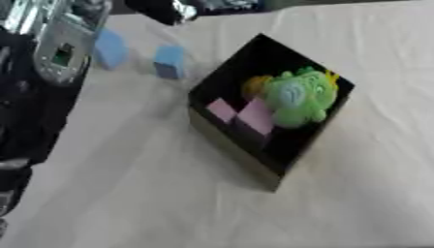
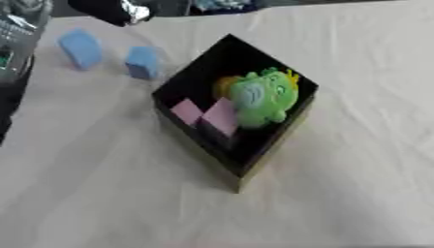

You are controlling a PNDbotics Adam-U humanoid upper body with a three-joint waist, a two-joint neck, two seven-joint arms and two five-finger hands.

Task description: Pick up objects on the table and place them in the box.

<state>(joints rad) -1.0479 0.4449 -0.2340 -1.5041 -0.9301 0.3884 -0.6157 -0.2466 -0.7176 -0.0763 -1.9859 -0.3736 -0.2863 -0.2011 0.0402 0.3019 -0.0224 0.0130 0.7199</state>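
Observation:
A black open box [image 1: 227, 139] stands askew in the middle of the cloth-covered table. Inside it lie a green plush toy [image 1: 302, 95], something orange [image 1: 254, 86] tucked behind the toy, and two pink blocks [image 1: 254, 117] [image 1: 221, 109]. Two blue blocks [image 2: 81, 48] [image 2: 142, 62] sit on the cloth to the upper left of the box, apart from it. My left arm [image 1: 61, 44], silver and black, rises along the left edge. A black and silver shape that looks like my left hand [image 1: 166, 9] shows at the top edge, beyond the blue blocks and holding nothing that I can see. My right hand is out of sight.
The pale cloth [image 1: 127, 198] stretches bare in front of the box and to its right. Dark clutter lines the far edge of the table at the top.

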